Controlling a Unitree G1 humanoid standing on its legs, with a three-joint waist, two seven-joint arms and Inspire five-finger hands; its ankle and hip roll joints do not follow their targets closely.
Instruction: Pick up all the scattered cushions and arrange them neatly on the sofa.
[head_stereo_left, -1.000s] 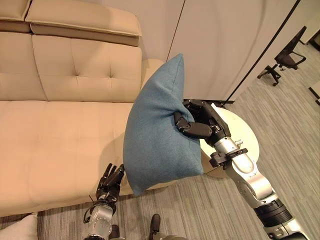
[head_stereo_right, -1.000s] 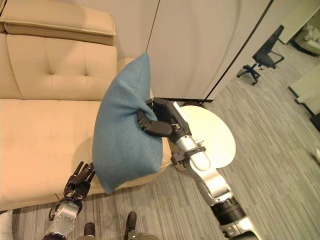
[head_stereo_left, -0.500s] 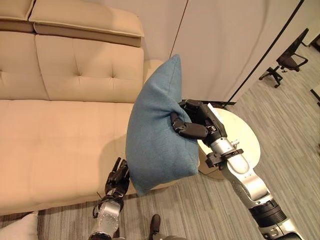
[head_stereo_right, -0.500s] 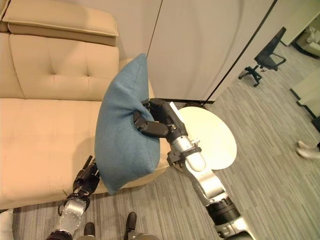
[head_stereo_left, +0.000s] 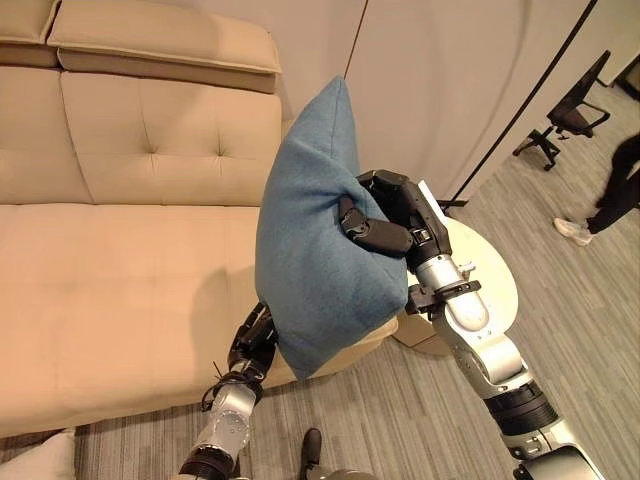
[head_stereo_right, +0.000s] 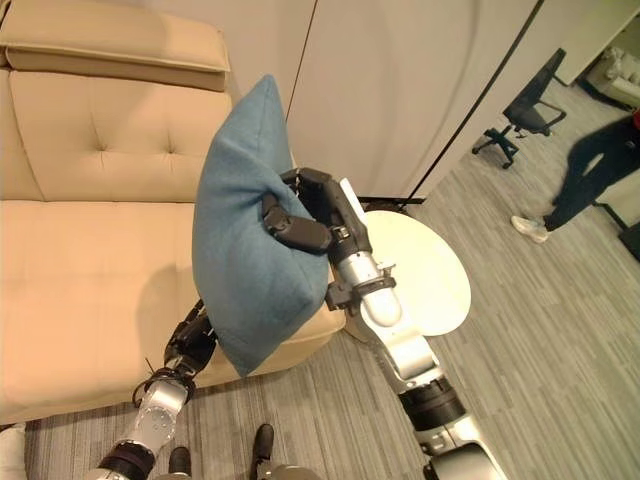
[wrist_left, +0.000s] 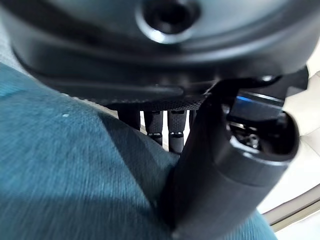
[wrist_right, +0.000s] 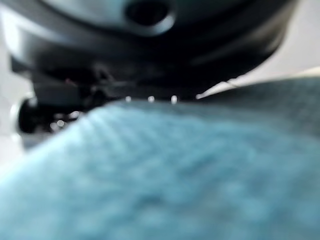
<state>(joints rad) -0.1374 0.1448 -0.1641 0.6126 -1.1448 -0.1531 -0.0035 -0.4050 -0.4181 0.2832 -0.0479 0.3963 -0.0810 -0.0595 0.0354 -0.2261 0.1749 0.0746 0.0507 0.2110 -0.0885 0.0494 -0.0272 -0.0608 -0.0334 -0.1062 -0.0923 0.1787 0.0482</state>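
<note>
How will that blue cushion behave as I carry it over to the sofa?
Probably soft: the blue cushion dents where the right hand pinches its edge. Likely light for its bulk, since that one-sided grip holds it up. It hangs tall and may swing; the left hand sits by its lower corner, near the sofa.

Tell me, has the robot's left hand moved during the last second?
Yes. The left hand has come up and across the beige sofa's front edge toward the blue fabric cushion, and is now tucked under its lower corner; the right hand grips the cushion.
</note>
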